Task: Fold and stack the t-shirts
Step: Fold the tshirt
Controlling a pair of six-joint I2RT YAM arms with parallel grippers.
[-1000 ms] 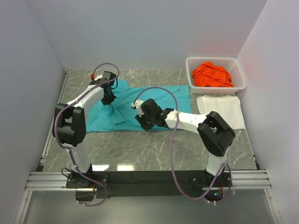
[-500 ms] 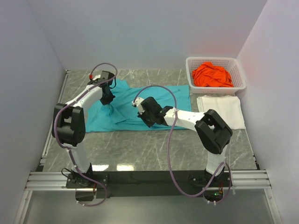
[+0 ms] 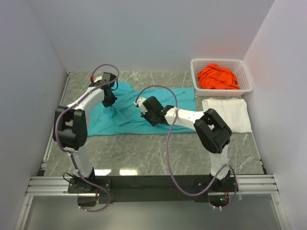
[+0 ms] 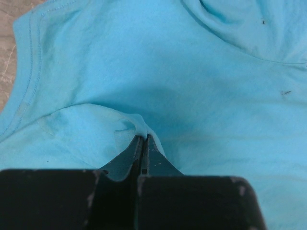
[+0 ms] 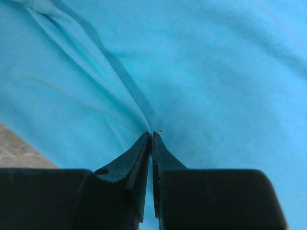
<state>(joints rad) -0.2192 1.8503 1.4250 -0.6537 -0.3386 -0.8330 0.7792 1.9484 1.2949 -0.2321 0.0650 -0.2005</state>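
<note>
Teal cloth fills the middle of the top view: the teal t-shirt (image 3: 127, 114) lies spread on the marble tabletop (image 3: 158, 148), its long side running left to right. The left gripper (image 3: 111, 103) holds cloth up over its left part and the right gripper (image 3: 144, 112) is down on its near middle. The white t-shirt (image 3: 228, 114) lies folded well to the right, and the orange t-shirt (image 3: 218, 76) is crumpled in the basket (image 3: 220, 61) behind it. The step looks like a fold of the teal one; it would go best if both arms lift together, level, and carry the pinched line across in one sweep so the cloth does not twist between them.

In the left wrist view the left gripper (image 4: 144, 139) has its jaws pressed together on a small raised pucker of the teal t-shirt (image 4: 201, 72), with a hemmed edge and a strip of tabletop (image 4: 5, 57) off to the left. The bite is thin, so a slow lift is safer.

In the right wrist view the right gripper (image 5: 151, 135) is closed to a slit on a ridge of the teal t-shirt (image 5: 220, 72) that runs up and left from its tips; bare tabletop (image 5: 19, 153) shows at lower left
</note>
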